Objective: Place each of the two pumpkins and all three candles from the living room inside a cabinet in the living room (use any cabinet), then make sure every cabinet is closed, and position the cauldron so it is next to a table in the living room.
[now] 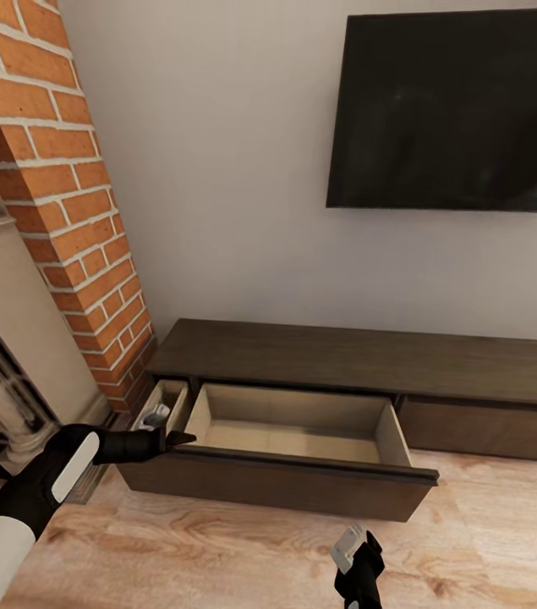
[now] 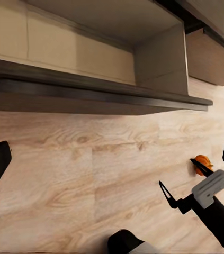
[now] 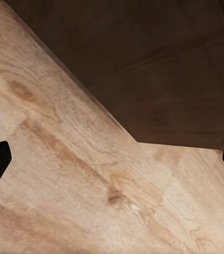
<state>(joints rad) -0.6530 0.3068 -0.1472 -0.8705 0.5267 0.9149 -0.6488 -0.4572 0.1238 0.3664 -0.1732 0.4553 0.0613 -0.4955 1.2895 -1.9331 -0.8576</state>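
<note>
The cabinet stands against the wall below the television, its drawer pulled out, brick fireplace left

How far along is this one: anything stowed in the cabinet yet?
Early. The cabinet has one drawer pulled open, and its visible inside is bare. The left claw sits at the drawer's corner, holding nothing. A pumpkin lies on the floor. Stowing, closing and the cauldron remain.

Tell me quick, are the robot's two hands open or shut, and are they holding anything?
Left gripper: open, holding nothing, by the corner of the open cabinet drawer.
Right gripper: open, holding nothing, above the wood floor.
</note>
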